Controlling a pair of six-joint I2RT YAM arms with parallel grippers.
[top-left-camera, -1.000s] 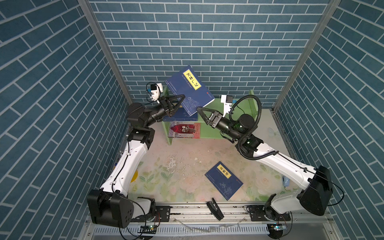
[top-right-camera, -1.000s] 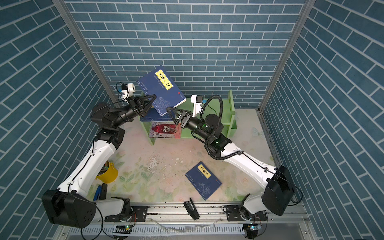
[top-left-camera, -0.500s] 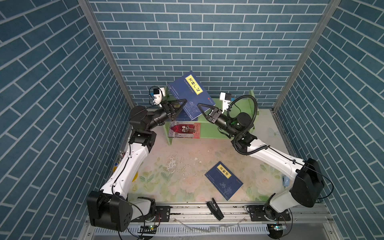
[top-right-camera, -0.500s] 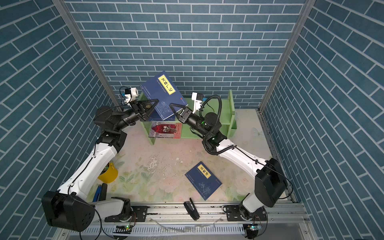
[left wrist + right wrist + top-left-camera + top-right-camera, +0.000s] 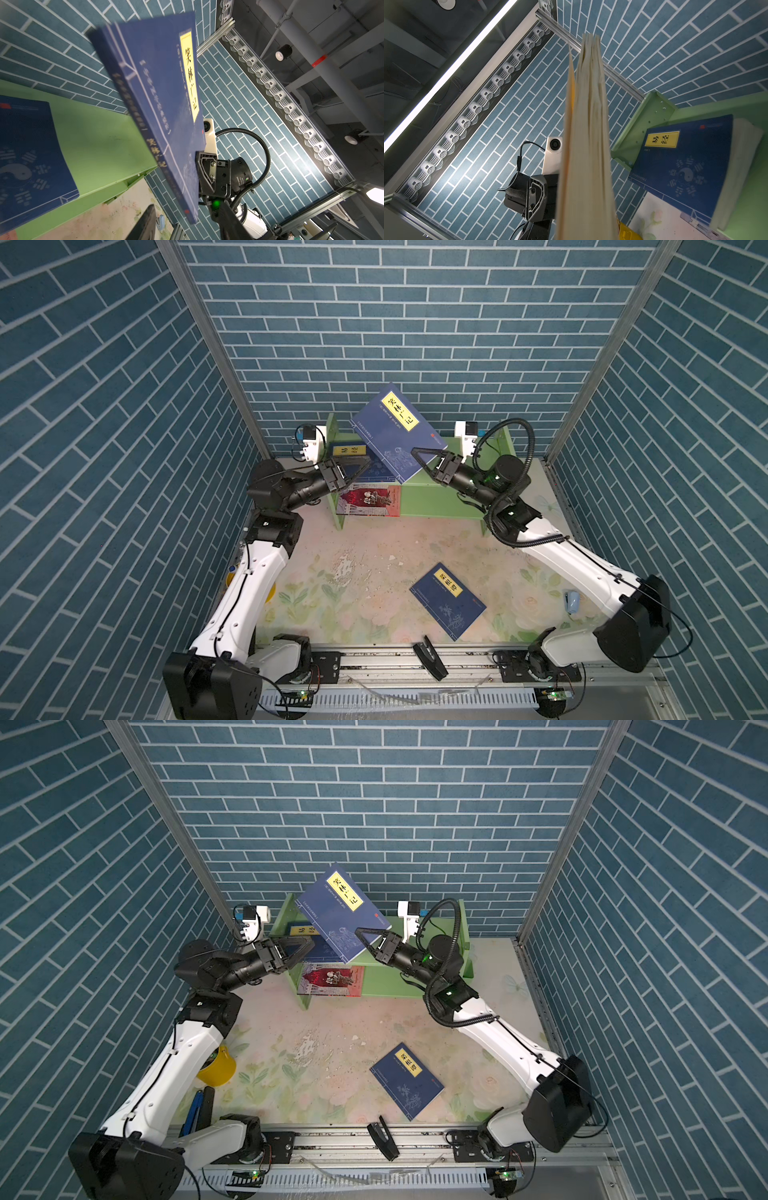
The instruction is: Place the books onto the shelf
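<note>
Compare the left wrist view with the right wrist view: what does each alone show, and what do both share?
Left wrist only: the held book's cover with its yellow label, and the right gripper clamped on it. Right wrist only: that book's page edge, the left wrist camera beyond it, and the shelf book's yellow label. Both: held book, shelf book, green shelf.

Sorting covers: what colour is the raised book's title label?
Title label: yellow, black characters; clearest in the left wrist view.
</note>
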